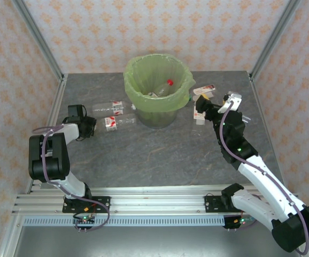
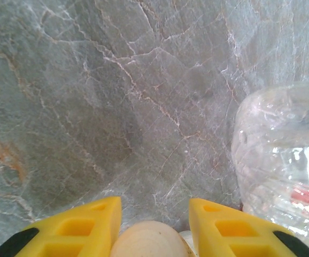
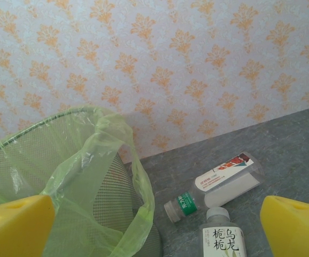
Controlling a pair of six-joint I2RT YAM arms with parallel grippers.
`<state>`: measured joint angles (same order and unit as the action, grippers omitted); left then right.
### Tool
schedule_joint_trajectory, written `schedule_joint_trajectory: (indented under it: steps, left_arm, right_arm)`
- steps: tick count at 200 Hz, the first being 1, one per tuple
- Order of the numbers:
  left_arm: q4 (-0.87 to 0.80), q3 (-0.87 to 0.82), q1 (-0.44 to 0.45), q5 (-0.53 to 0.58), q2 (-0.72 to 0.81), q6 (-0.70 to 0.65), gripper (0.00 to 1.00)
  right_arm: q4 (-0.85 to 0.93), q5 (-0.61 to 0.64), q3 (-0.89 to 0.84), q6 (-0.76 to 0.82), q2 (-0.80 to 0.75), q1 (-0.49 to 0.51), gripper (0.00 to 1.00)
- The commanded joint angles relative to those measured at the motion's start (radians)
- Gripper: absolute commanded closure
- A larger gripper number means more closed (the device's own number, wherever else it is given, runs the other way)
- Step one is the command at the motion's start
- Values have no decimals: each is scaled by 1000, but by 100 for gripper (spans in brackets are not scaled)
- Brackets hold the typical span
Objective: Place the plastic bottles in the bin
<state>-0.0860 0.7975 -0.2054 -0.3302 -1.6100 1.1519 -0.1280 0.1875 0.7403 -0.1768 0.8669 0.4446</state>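
top external: the round grey bin lined with a translucent light-green bag (image 1: 157,93) stands mid-table on the grey veined tabletop (image 1: 160,155). a red-capped clear bottle (image 1: 166,87) lies inside it. left of the bin lie two clear bottles with red-and-white labels, the farther bottle (image 1: 109,107) and the nearer bottle (image 1: 114,122). the left gripper (image 1: 90,127) is just beside the nearer one. the right gripper (image 1: 201,107) hovers high above two more on the bin's right.

left wrist: yellow fingers (image 2: 85,230) stand apart around a pale rounded object (image 2: 149,242). i cannot tell whether they pinch it. a crinkled clear bottle (image 2: 283,160) lies beside them.

right wrist: its yellow fingers (image 3: 293,225) are spread wide, holding nothing. ahead lie a toppled clear bottle with a white label (image 3: 221,184) and a white-capped bottle (image 3: 220,233).

these look empty and thin-walled: light, slick, easily dented, prone to rolling. a gentle grip across the labelled middle seems best.
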Motion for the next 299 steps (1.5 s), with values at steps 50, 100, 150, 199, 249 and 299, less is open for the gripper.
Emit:
schedule_joint_trajectory:
  steps: [50,100,150,199,249,299]
  left_arm:
    - [-146,1,-8,60,128,-185,100]
    - [-156,24,-6,89,260,-190,100]
    - [-250,78,-14,185,398,-213,100]
    - [-283,131,-18,223,468,-216,100]
    - [-358,284,-16,356,531,-277,100]
    - [-290,434,4,381,504,-279,100]
  right_arm:
    - [-19,10,17,-9,47,3,1]
    - [-60,-19,14,-18,66,2,1]
    - [-69,-5,-11,-30,38,2,1]
    - [-98,-30,-33,-20,26,3,1]
    - [-131,-284,-37,28,34,2,1]
    - [-140,-342,-50,33,39,2,1]
